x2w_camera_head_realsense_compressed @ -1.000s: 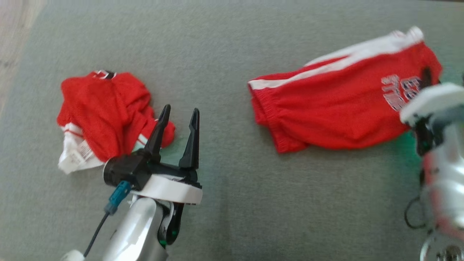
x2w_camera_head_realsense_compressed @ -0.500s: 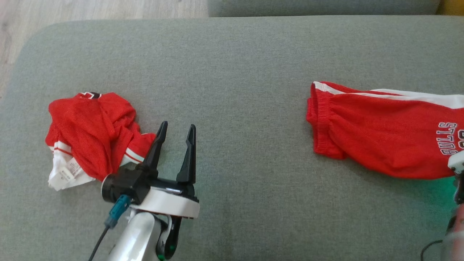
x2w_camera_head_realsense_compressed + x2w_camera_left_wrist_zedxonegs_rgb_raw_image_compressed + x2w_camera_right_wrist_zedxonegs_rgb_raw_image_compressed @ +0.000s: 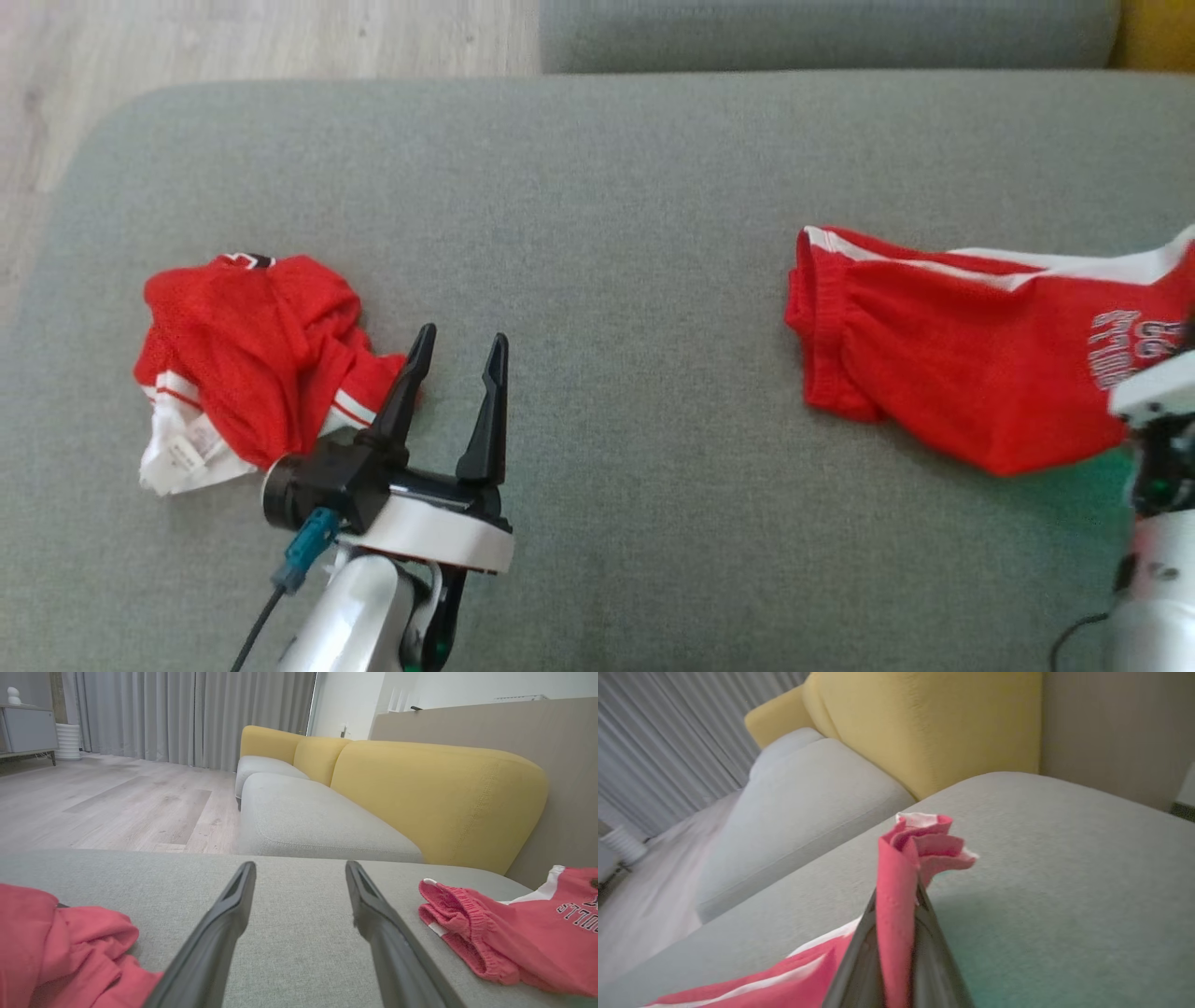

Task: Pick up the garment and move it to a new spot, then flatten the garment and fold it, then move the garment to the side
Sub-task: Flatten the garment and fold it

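A broad grey woven-fabric seat cushion (image 3: 597, 233) spans the head view's middle; pale wooden plank floor (image 3: 233, 37) shows upper left. In the left wrist view: mustard-yellow upholstered backrest (image 3: 420, 788) at right, grey pleated curtains (image 3: 187, 714) upper left, a white ribbed cylinder (image 3: 68, 742) beside a grey cabinet (image 3: 28, 730).

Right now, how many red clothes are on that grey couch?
2. One crumpled red garment sits on the left, beside the left gripper. The red shorts lie on the right, one end pinched in the shut right gripper. More may lie off-frame.
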